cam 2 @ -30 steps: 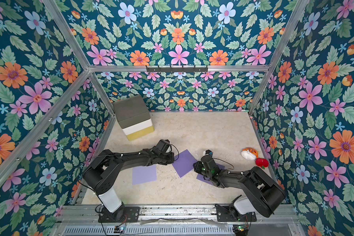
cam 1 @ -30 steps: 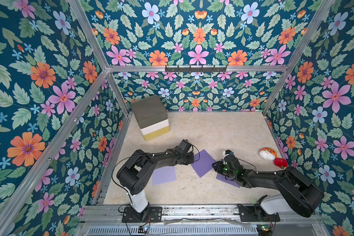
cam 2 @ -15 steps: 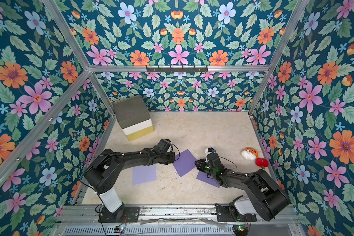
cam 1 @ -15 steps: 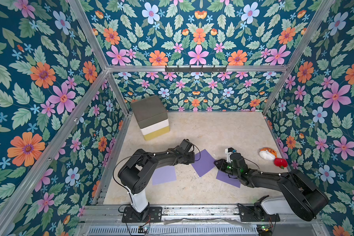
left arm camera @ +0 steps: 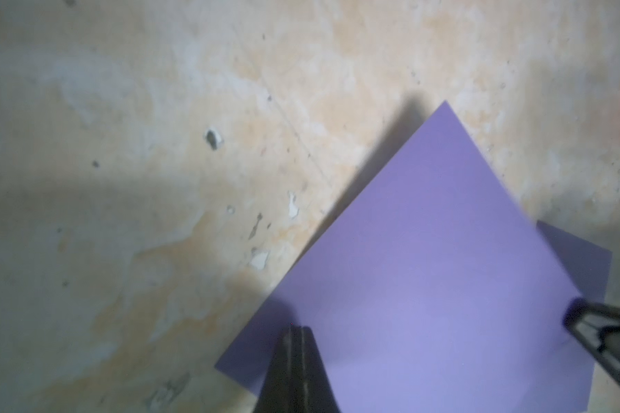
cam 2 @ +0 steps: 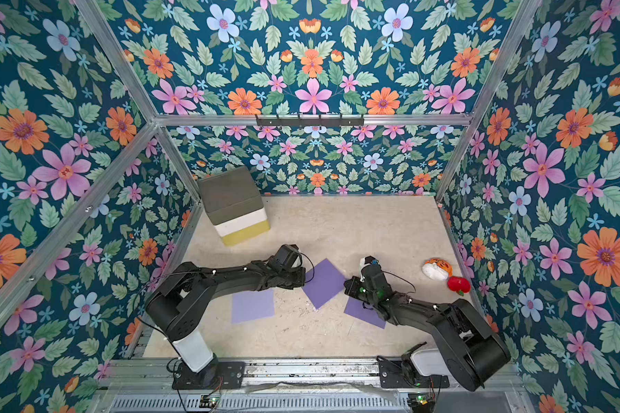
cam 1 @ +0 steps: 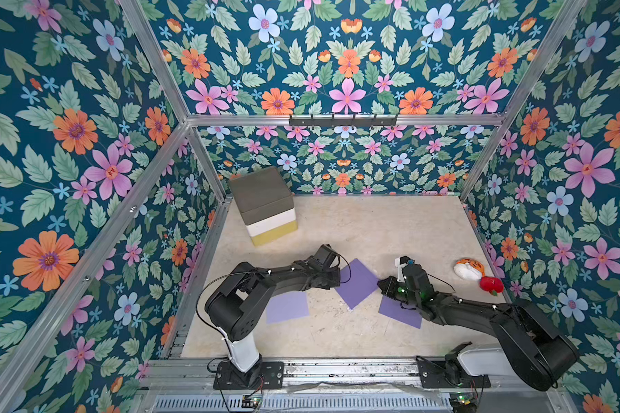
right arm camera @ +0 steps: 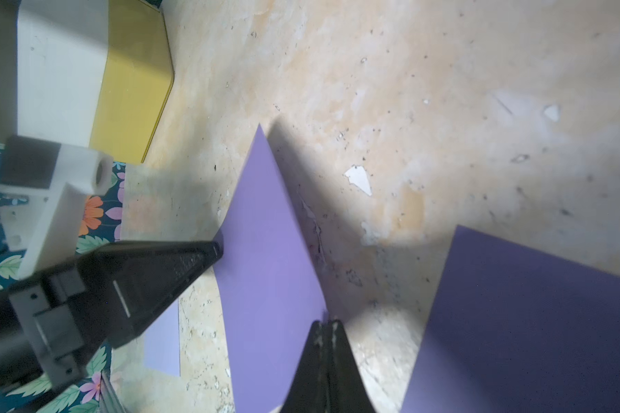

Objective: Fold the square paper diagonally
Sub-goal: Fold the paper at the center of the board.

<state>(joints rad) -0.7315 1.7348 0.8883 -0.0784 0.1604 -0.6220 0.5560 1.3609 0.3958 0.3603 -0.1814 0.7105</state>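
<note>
Holding the purple square paper (cam 1: 358, 284) midway between the arms over the table (cam 1: 373, 229), turned as a diamond and seemingly bowed just off the surface: one corner pinched in the clenched left gripper (left arm camera: 296, 330), the opposite corner in the clenched right gripper (right arm camera: 324, 325). Swing one pinched corner in a low arc onto the other, hold that other steady, avoid tugging them apart, and match tips and edges before pressing the crease. Stay off the lighter purple sheet (cam 1: 286, 307) beside the left arm and the darker purple sheet (cam 1: 398, 313) under the right arm.
</note>
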